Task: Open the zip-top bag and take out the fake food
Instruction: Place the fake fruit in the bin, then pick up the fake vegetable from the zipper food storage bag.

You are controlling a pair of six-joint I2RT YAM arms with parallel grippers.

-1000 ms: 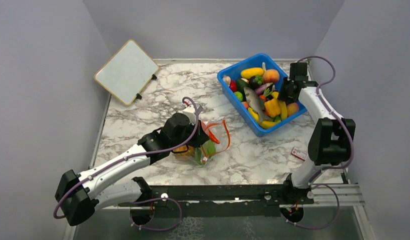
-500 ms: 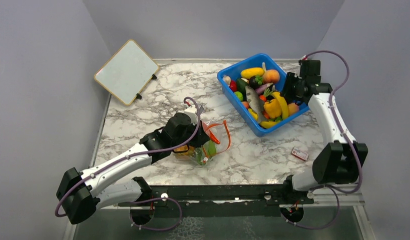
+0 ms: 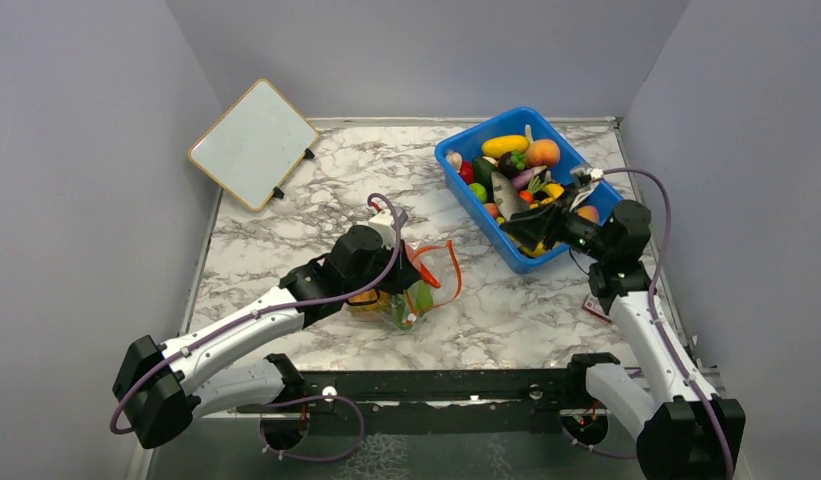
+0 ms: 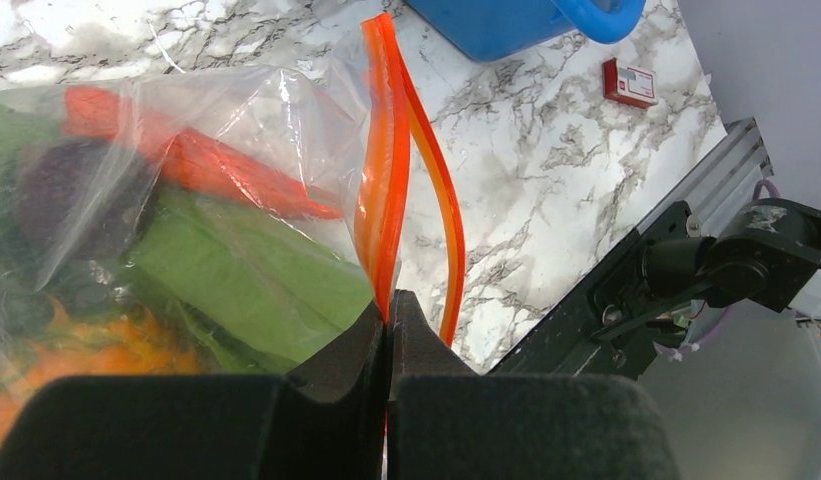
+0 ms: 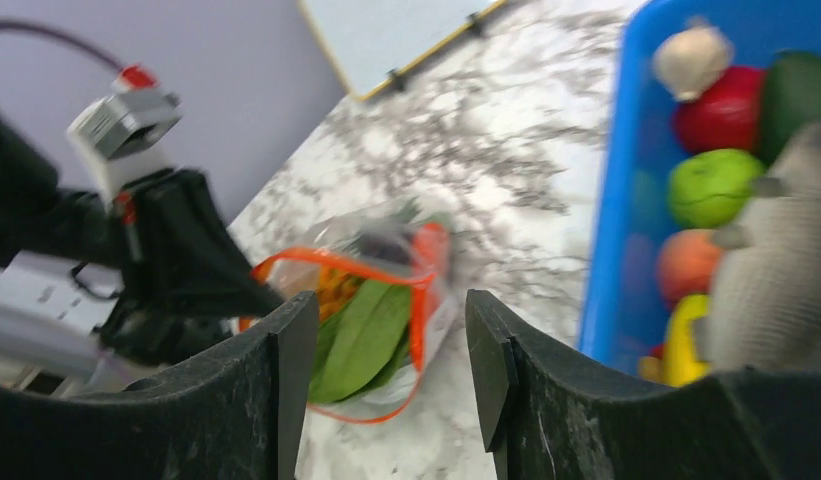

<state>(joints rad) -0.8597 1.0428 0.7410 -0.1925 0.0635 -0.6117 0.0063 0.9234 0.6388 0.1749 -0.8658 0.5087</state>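
Observation:
The zip-top bag lies at the middle of the marble table, its mouth parted. My left gripper is shut on one side of the orange zip strip, while the other side bows away. Fake food shows through the plastic: a green leaf, a red-orange piece and something dark purple. My right gripper hangs open and empty over the near end of the blue bin, pointing left at the bag. Between its fingers the wrist view shows the leaf.
A blue bin heaped with toy fruit, vegetables and a grey fish stands at the back right. A whiteboard leans at the back left. A small red card lies by the right arm. The black rail runs along the near edge.
The right arm swung from the bin's far right side round to its near end and now points left toward the bag, its jaws wider. The left gripper and bag stayed put.

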